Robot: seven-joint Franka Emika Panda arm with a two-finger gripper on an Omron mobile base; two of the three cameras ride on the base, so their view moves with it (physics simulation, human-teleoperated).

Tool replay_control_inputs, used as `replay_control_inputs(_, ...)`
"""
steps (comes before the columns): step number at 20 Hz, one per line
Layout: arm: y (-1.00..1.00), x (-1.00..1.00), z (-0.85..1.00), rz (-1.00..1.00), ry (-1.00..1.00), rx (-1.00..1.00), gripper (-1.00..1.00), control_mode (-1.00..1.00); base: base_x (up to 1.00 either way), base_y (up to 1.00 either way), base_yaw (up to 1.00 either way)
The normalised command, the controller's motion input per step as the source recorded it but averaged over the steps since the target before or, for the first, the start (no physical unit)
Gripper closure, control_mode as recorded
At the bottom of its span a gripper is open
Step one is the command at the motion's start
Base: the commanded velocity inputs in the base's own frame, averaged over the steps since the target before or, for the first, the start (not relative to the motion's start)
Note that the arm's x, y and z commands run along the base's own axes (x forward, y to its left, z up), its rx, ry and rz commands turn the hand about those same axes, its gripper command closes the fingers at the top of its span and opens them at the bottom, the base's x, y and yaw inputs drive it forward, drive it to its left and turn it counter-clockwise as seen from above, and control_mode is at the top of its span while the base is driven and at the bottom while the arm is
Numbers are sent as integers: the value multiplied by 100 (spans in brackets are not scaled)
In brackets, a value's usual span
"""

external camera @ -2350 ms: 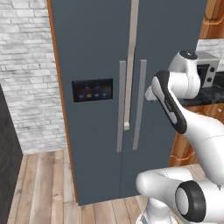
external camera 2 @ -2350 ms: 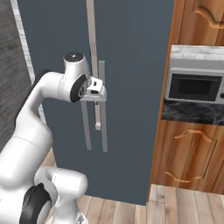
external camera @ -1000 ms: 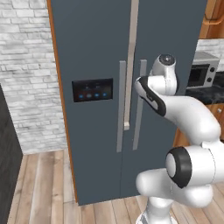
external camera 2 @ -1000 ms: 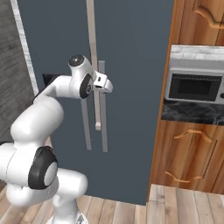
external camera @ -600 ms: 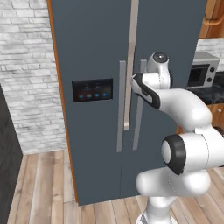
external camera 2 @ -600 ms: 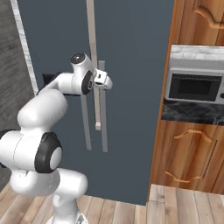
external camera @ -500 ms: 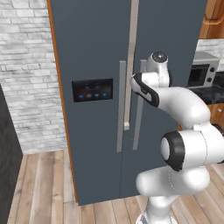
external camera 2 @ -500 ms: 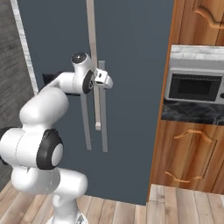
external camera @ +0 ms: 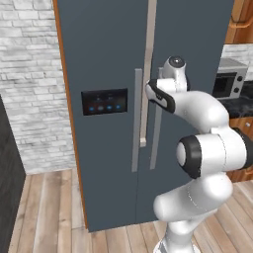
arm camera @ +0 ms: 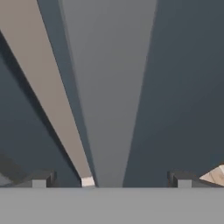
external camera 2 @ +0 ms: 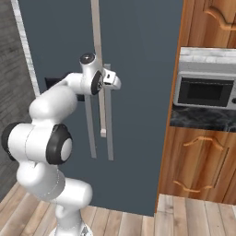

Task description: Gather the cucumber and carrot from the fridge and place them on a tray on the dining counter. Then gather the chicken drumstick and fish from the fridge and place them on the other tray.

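At the fridge [external camera: 113, 59] front, both doors are shut, so cucumber, carrot, drumstick and fish are presumably inside, out of sight; no tray or dining counter visible. Right door handle [external camera 2: 109, 115] is a grey vertical bar just beside the longer centre bar [external camera: 146, 74]. Gripper [external camera 2: 115, 83] sits at the upper end of the right handle, fingers spread wide, nothing pinched. Hand view: handle [arm camera: 109, 87] runs between the two fingertips [arm camera: 39, 179], one either side

Step in hand, by my reading: closing on the handle to pull the door

Risks: fingers may close on the neighbouring centre bar, which lies close alongside; a grip this near the handle's end could slip off under pull; the arm is folded tight, so the door swing could hit the elbow [external camera: 212, 153]. Microwave [external camera 2: 205, 92] stands well apart to the right
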Motion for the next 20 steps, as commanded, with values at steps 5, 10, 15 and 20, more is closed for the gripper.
replay_control_inputs(5, -19, 4, -4, 0, -10, 0, -100, -100, 0, 0, 0)
replay_control_inputs(10, -12, 12, -8, 0, -10, 0, -100, -100, 0, 0, 0)
replay_control_inputs(15, 0, 43, -2, 0, -1, 0, -100, -100, 0, 0, 0)
replay_control_inputs(20, 0, 44, 0, 0, 0, 0, -100, -100, 0, 0, 0)
